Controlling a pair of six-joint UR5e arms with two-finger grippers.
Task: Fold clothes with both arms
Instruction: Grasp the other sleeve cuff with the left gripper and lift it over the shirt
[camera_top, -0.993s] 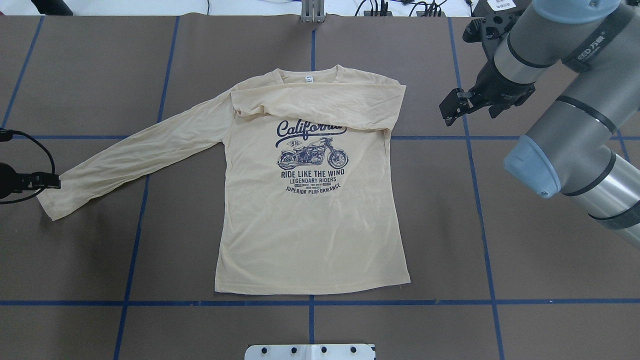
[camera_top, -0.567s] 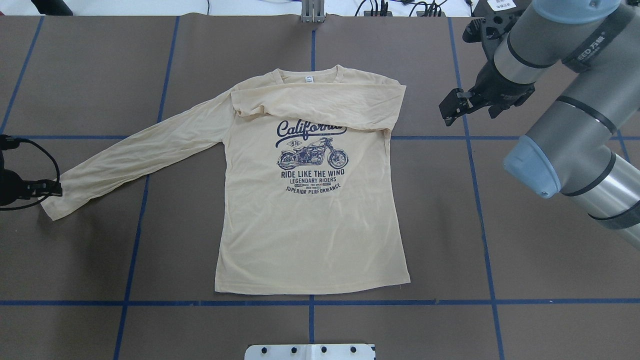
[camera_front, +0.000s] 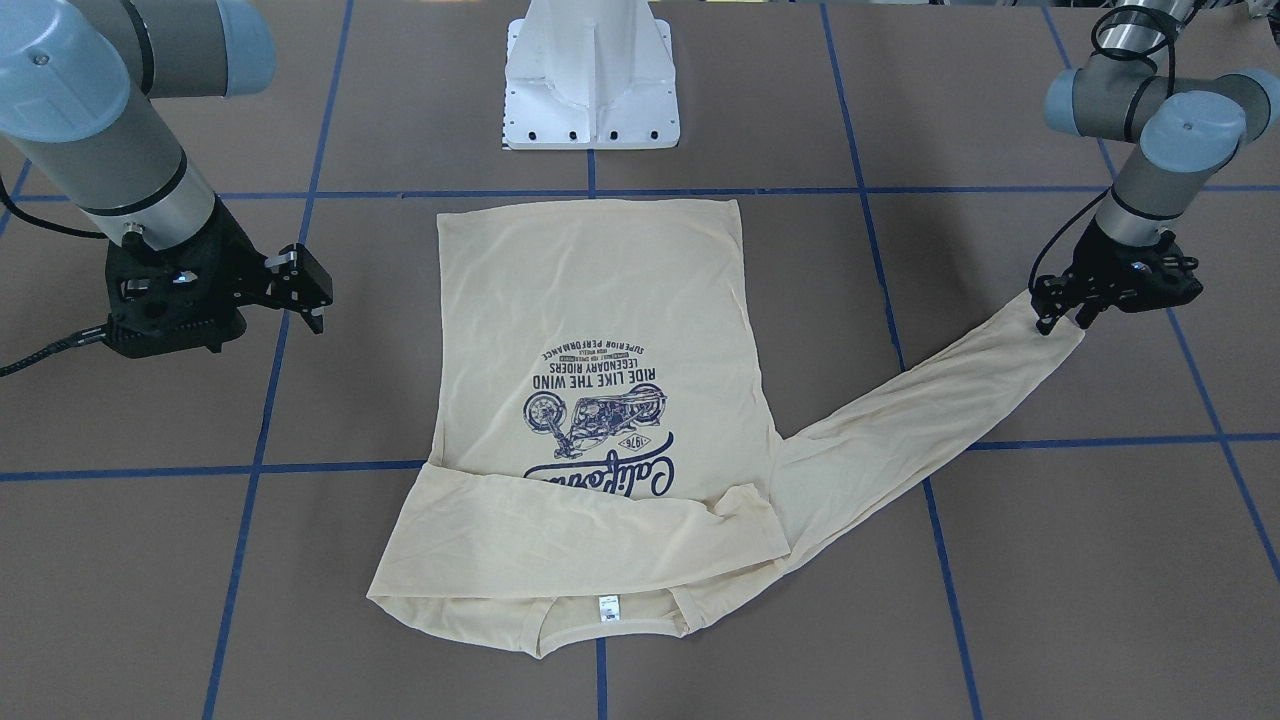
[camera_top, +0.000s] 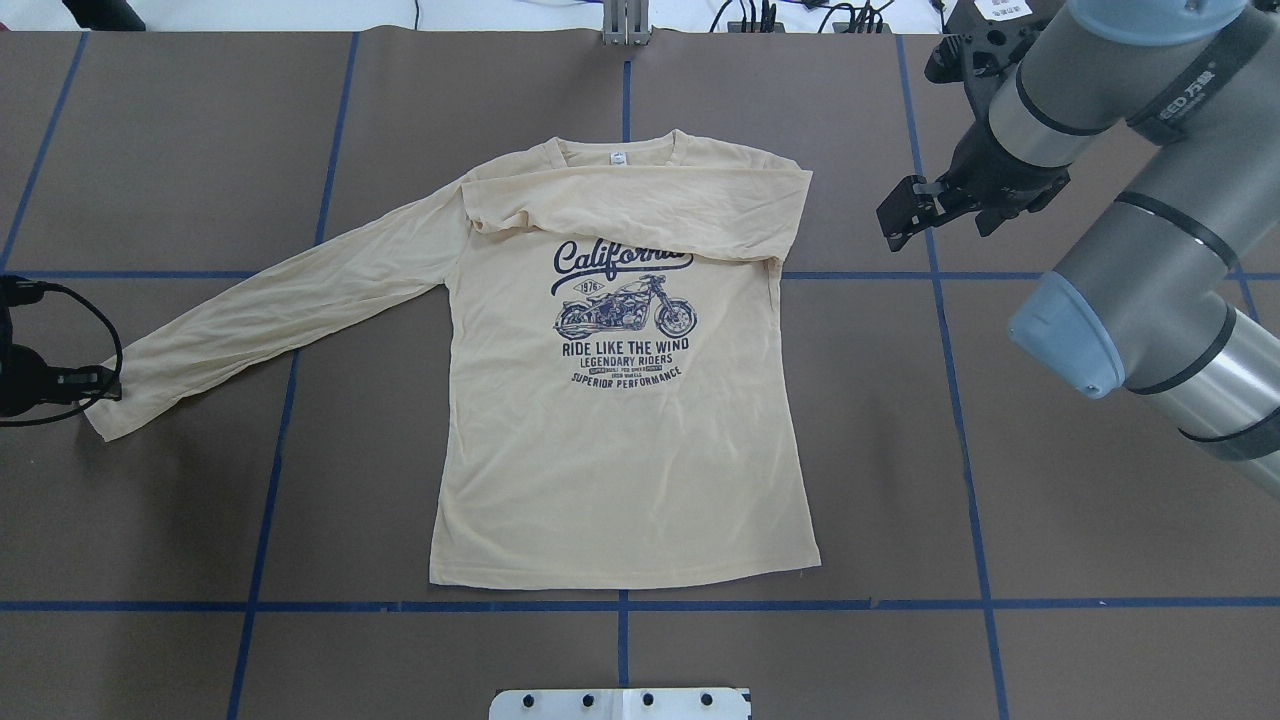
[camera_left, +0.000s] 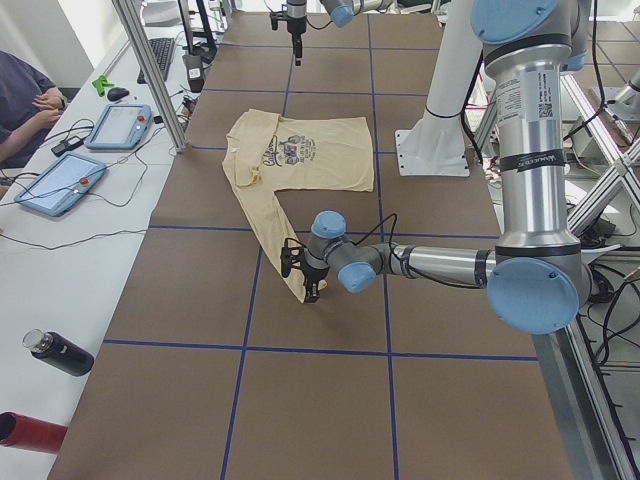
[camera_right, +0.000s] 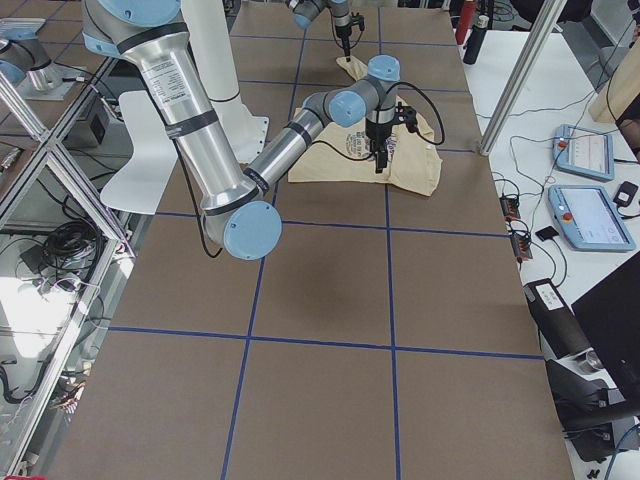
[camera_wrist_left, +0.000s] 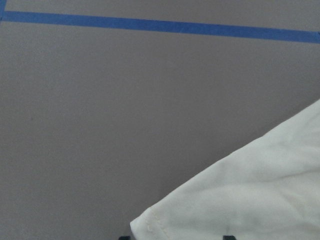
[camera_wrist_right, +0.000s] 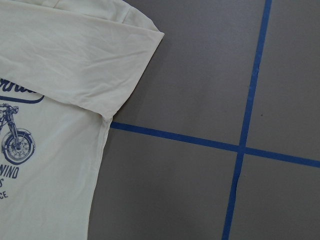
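Left pincer: The black two-finger left gripper (camera_top: 105, 383) sits low at the far left, right at the sleeve end. Its fingers are apart, and the wrist view shows the cloth edge between them. It has not pinched the cloth yet.
Cuff: The pale cuff (camera_top: 105, 418) lies flat on the brown table (camera_top: 1000, 450).
Long sleeve: The stretched-out sleeve (camera_top: 290, 305) runs up and across to the shoulder. It is a bit wrinkly.
Shirt: The thin cream-yellow long-sleeved shirt with a navy motorbike print (camera_top: 620, 450) lies flat, front up, in the middle of the table.
Other sleeve: The folded sleeve (camera_top: 640, 210) already lies across the chest, under the neck.
Right pincer: The black right gripper (camera_top: 900, 215) hangs just beside the shirt's shoulder. It is open and holds nothing.
Step in hand: Most likely grabbing the cuff, so this sleeve can go across too.
Doing it well: The fingers should close on both layers of the cuff. The lift should be small and slow, so the shirt's body does not slide. The sleeve should land straight on top of the other one.
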